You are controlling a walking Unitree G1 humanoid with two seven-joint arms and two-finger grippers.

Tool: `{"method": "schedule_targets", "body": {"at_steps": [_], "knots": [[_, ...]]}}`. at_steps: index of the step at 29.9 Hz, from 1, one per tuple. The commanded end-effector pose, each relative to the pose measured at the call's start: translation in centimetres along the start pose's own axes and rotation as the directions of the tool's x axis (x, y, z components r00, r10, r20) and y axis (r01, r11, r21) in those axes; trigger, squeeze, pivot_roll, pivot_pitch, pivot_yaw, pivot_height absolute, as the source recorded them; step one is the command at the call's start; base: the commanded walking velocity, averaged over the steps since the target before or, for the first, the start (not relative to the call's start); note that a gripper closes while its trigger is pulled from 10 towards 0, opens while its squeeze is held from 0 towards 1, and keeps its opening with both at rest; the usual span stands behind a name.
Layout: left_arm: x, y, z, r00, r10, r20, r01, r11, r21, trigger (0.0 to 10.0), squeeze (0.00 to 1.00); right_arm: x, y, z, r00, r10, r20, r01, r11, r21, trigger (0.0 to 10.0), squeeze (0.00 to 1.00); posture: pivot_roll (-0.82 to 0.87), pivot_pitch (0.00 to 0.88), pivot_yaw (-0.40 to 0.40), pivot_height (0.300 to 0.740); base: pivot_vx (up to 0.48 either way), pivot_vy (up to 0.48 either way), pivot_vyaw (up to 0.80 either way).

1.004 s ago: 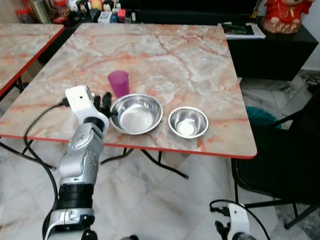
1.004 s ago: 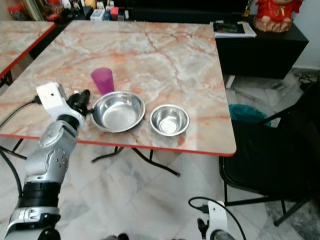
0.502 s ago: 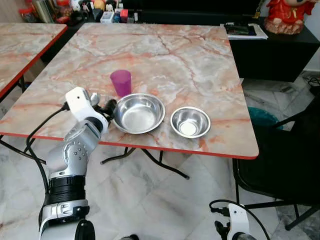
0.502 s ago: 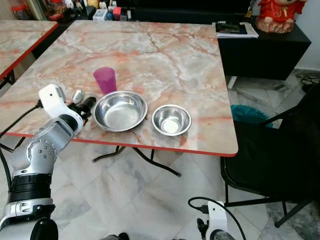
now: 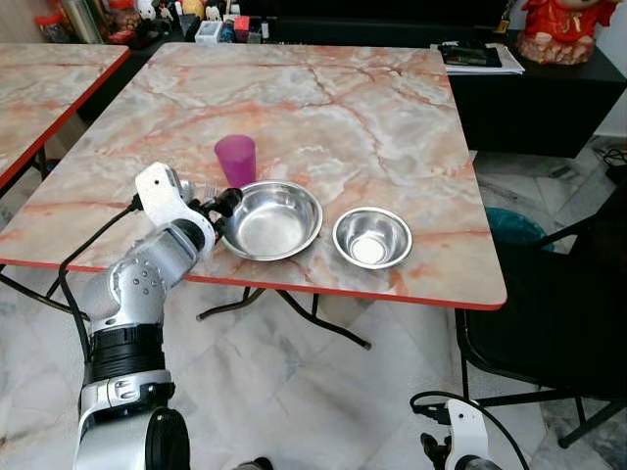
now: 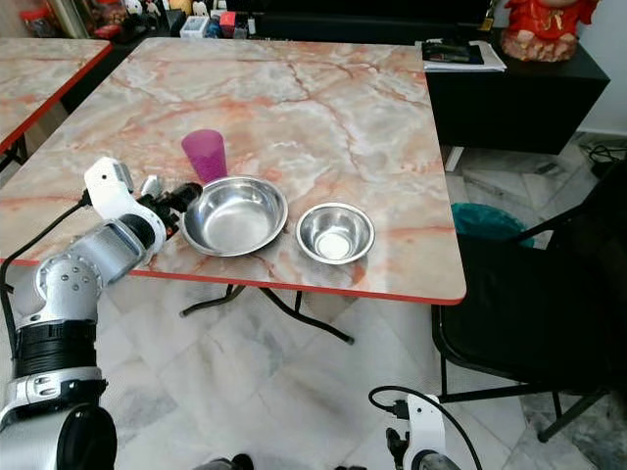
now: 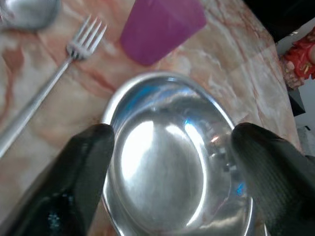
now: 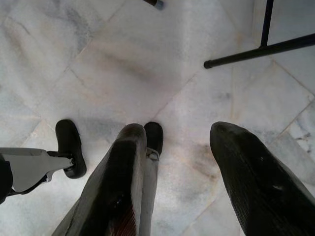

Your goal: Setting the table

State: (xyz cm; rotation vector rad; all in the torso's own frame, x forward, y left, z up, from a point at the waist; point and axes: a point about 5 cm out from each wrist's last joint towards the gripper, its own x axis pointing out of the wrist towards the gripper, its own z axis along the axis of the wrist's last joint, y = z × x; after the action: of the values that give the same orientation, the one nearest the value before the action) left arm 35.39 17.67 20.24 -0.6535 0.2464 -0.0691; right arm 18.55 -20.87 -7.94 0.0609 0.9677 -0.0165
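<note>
Marble-top table (image 5: 323, 108) w/ red edge. Near its front edge: large steel bowl (image 5: 271, 219), and at its 3 o'clock, just beside but apart, a small steel bowl (image 5: 371, 237). Purple plastic cup (image 5: 235, 161) upright at approx 11 o'clock of the large bowl, close to its rim.

Left gripper (image 5: 223, 203) sits at the large bowl's 9 o'clock, low over the tabletop, fingers spread wide. In the wrist view the two black fingertips (image 7: 88, 162) stand either side of the bowl's near rim, bowl btwn them; can't tell if either pad touches the steel. Fork (image 7: 49, 93) lies flat on the marble beside the bowl, tines toward the cup; spoon (image 7: 27, 12) bowl-end visible past it, near the frame corner. In the head view the spoon (image 6: 151, 185) is mostly hidden behind the gripper.

Right gripper (image 8: 179, 162) hangs idle down by the white tile floor (image 8: 147, 64), fingers apart, nothing btwn them.

Black chair (image 5: 558, 304) at 3 o'clock of the table. 2nd marble table (image 5: 44, 78) at 9 o'clock. Black cabinet (image 5: 529, 88) behind, w/ a red figurine (image 5: 558, 29) on top.
</note>
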Motion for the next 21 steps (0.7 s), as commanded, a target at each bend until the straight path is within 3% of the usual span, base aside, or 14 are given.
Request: {"method": "schedule_targets", "body": {"at_steps": [1,2,3,10,21], "knots": [[0.0,0.3,-0.1,0.999,0.021,-0.025,-0.022,0.999,-0.044,10.0,1.0,-0.1,-0.1,-0.5,1.0,-0.003,-0.017,0.004,1.0,0.007,10.0,0.0,0.03,0.172,0.012,0.74,0.0,0.0,0.0],[0.0,0.4,-0.1,0.999,0.029,-0.026,-0.03,0.998,-0.051,10.0,1.0,-0.1,-0.1,-0.5,1.0,-0.003,-0.017,0.004,1.0,0.008,10.0,0.0,0.03,0.174,0.014,0.74,0.0,0.0,0.0],[0.1,0.6,-0.1,0.998,0.048,-0.029,-0.05,0.997,-0.065,10.0,0.0,-0.1,-0.1,-0.5,1.0,-0.004,-0.017,0.004,1.0,0.008,10.0,0.0,0.03,0.173,0.013,0.74,0.0,0.0,0.0],[-0.2,1.6,-0.3,0.983,0.159,-0.091,-0.164,0.986,-0.043,10.0,0.0,-0.1,0.0,-0.6,1.0,-0.002,-0.022,0.002,1.0,0.007,10.0,0.0,0.03,0.173,0.015,0.74,0.0,0.0,0.0],[0.1,0.8,-1.3,0.979,0.127,-0.161,-0.142,0.987,-0.08,10.0,0.0,-0.1,0.0,-0.6,1.0,-0.002,-0.02,0.002,1.0,0.008,10.0,0.0,0.02,0.173,0.02,0.74,0.0,0.0,0.0]]}}
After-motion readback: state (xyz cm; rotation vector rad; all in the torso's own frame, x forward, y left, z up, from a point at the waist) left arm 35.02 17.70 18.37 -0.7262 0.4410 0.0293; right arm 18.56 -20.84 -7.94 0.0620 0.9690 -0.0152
